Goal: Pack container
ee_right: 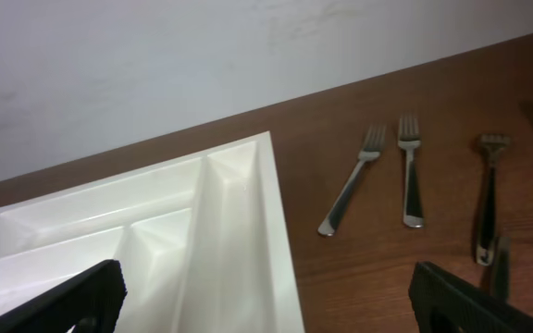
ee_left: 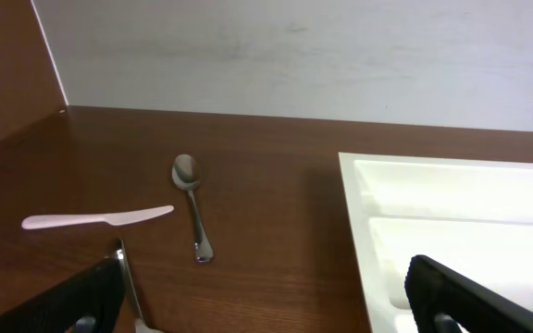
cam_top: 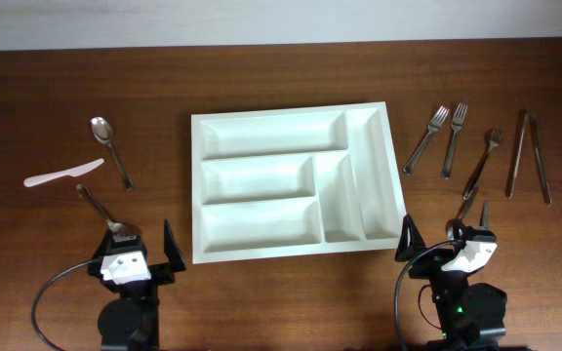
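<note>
The container (cam_top: pixel 261 222), a large white tray with five compartments, lies in the middle of the table with nothing in it; it also shows as the container (ee_left: pixel 452 199) and the container (ee_right: pixel 155 231). My left gripper (cam_top: pixel 135 246) stands open at the tray's near left corner, over the bowl end of a spoon (cam_top: pixel 100 210). My right gripper (cam_top: pixel 447 232) stands open at the near right corner. Nothing sits between the fingers of the left gripper (ee_left: pixel 266 305) or the right gripper (ee_right: pixel 266 301).
Left of the tray lie a metal spoon (cam_top: pixel 111 148) and a white plastic knife (cam_top: pixel 62 175). To its right lie three forks (cam_top: pixel 425 138), (cam_top: pixel 454 139), (cam_top: pixel 482 164) and two long dark-handled knives (cam_top: pixel 517 153), (cam_top: pixel 540 159). A pale wall runs behind the table.
</note>
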Robot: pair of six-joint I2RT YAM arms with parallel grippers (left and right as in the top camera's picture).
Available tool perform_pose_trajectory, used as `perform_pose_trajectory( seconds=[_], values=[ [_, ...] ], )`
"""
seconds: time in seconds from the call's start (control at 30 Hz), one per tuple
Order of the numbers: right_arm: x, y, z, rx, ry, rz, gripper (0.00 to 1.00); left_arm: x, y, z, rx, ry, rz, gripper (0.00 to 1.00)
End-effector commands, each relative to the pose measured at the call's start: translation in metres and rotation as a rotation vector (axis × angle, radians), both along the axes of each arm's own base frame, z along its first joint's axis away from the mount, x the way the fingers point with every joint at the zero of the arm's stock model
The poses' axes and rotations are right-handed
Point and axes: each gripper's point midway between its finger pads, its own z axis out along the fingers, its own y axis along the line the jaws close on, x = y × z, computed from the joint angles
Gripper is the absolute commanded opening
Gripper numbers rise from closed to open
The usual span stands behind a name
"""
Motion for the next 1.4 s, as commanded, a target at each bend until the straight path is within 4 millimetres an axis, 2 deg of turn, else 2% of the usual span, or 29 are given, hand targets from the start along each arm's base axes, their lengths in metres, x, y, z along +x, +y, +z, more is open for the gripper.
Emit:
perform_pose_trajectory(
  seconds=[0.0, 0.1, 0.23, 0.4, 0.53, 0.67, 0.93, 1.03, 1.07, 1.27, 1.33, 1.37],
  values=[
    [-0.001, 0.010, 0.001, 0.018, -0.010, 0.057, 0.99, 0.002, -0.022, -0.002, -0.029, -0.004, -0.122, 0.99],
    [-0.003, 0.021, 0.003, 0.028, -0.002, 0.125, 0.99, 0.001, -0.038, 0.001, -0.052, -0.009, -0.218, 0.99],
    [-0.008, 0.024, 0.011, -0.005, 0.023, 0.149, 0.99, -0.002, -0.034, 0.019, -0.049, -0.013, -0.192, 0.99],
    [-0.012, 0.024, 0.046, -0.187, 0.018, 0.181, 0.99, -0.001, -0.029, 0.033, -0.046, 0.082, -0.164, 0.99],
    [-0.010, 0.023, 0.066, -0.301, 0.107, 0.213, 0.99, 0.016, -0.028, 0.047, -0.047, 0.170, -0.153, 0.99],
    [0.006, 0.024, 0.071, -0.294, 0.253, 0.235, 0.98, 0.046, -0.018, 0.054, -0.054, 0.273, -0.108, 0.99],
    [0.054, 0.027, 0.075, -0.270, 0.595, 0.283, 0.99, 0.125, 0.016, 0.068, -0.122, 0.399, -0.058, 0.99],
    [0.068, 0.028, 0.077, -0.258, 0.715, 0.303, 0.99, 0.153, 0.038, 0.078, -0.166, 0.401, -0.053, 0.99],
    [0.072, 0.029, 0.077, -0.246, 0.774, 0.308, 0.99, 0.164, 0.051, 0.081, -0.185, 0.400, -0.045, 0.99],
    [0.084, 0.045, 0.070, -0.163, 0.908, 0.392, 0.99, 0.187, 0.099, 0.079, -0.220, 0.410, 0.032, 0.99],
    [0.091, 0.041, 0.068, -0.157, 0.921, 0.364, 0.99, 0.190, 0.108, 0.074, -0.218, 0.412, 0.049, 0.99],
    [0.098, 0.029, 0.067, -0.132, 0.936, 0.284, 0.98, 0.190, 0.115, 0.071, -0.207, 0.417, 0.069, 0.99]
  ],
)
